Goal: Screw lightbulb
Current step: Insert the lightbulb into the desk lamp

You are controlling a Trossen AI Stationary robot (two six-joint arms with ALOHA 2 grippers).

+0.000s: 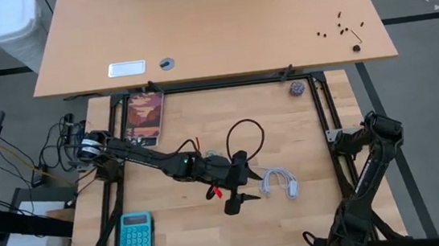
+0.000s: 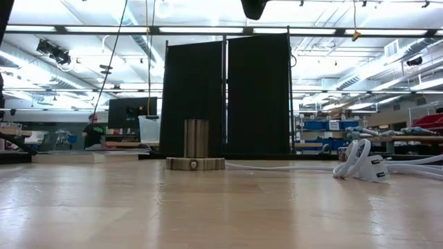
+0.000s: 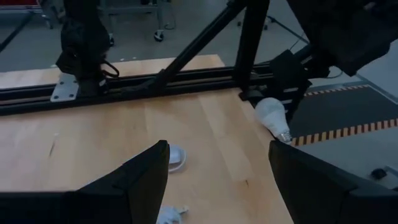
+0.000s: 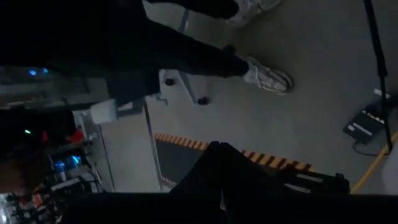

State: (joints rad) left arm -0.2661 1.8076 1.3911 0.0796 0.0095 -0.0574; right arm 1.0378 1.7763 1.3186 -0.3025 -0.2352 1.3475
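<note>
In the left wrist view the white lightbulb (image 3: 272, 115) shows at the table's near right corner, silvery base (image 3: 285, 134) pointing down. The right wrist view shows that gripper (image 4: 217, 163) shut, with no bulb in sight. In the high view the right arm (image 1: 368, 157) hides the bulb. The metal socket (image 2: 196, 147) stands on its disc base mid-table. My left gripper (image 3: 219, 149) hovers open above it (image 1: 245, 182), nothing between its fingers. I cannot tell whether my right gripper's shut fingers (image 3: 291, 87) touch the lightbulb. Whether the bulb lies on the table's edge or hangs clear also does not show.
A white cord (image 1: 278, 183) lies right of the socket, and a red-black cable loop (image 1: 245, 137) behind it. A teal calculator (image 1: 136, 234) sits near left, a book (image 1: 144, 116) far left, a small ball (image 1: 296, 89) far right. Black frame struts (image 3: 186, 56) rise along the right side. A person's legs (image 4: 186, 50) stand beyond the table.
</note>
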